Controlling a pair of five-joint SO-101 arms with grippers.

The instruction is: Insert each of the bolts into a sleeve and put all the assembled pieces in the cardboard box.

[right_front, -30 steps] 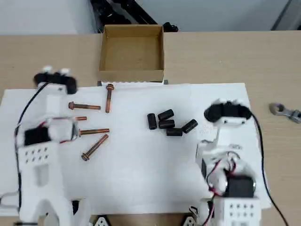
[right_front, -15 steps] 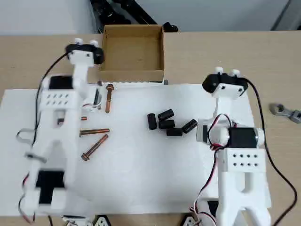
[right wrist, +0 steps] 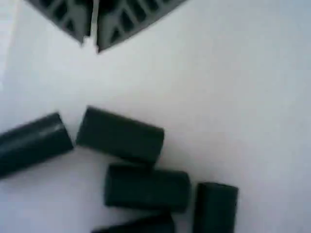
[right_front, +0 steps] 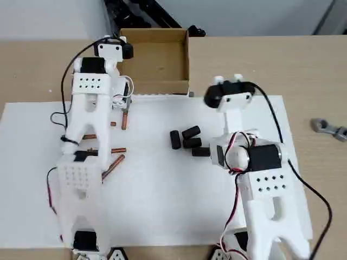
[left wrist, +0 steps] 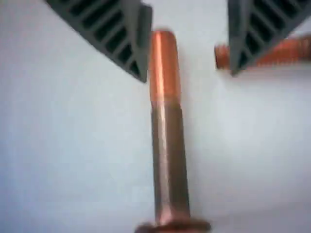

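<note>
The left end effector (left wrist: 187, 73) hangs released, jaws straddling the tip of a bolt (left wrist: 167, 145); it should drop squarely and close without catching the second bolt (left wrist: 286, 51) just outside one jaw. The cardboard box (right_front: 154, 62) lies near it. The right end effector (right wrist: 92, 43) is clenched, apparently empty, the sleeves (right wrist: 119, 133) near its tips; it must open before grasping one.

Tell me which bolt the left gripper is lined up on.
The bolt nearest the cardboard box; only its shaft end sits between the left gripper's open jaws.
</note>
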